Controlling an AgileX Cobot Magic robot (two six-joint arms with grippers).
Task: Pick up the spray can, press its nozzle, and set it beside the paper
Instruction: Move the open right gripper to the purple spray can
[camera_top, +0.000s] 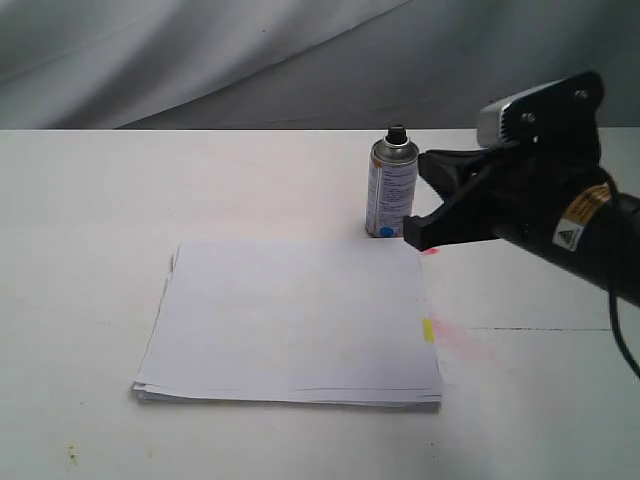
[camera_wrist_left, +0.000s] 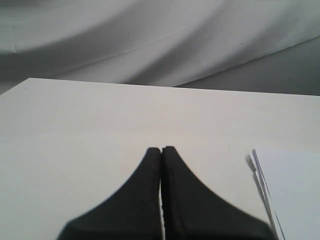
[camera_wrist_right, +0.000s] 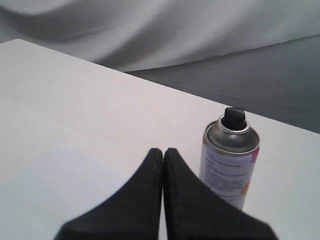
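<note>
The spray can (camera_top: 390, 190) stands upright on the white table, just behind the far right corner of the paper (camera_top: 295, 320). Its black nozzle (camera_top: 397, 132) is on top. The paper stack lies flat, with a yellow tab (camera_top: 428, 330) on its right edge. My right gripper (camera_top: 415, 232) hovers just right of the can, near its upper part, and is shut on nothing. In the right wrist view the can (camera_wrist_right: 231, 160) and nozzle (camera_wrist_right: 234, 116) stand beside the closed fingertips (camera_wrist_right: 163, 150). My left gripper (camera_wrist_left: 161, 149) is shut and empty over bare table, with the paper's edge (camera_wrist_left: 295, 190) off to one side.
A grey cloth backdrop (camera_top: 200, 50) hangs behind the table's far edge. Faint pink marks (camera_top: 452, 335) stain the table right of the paper. The left arm is outside the exterior view.
</note>
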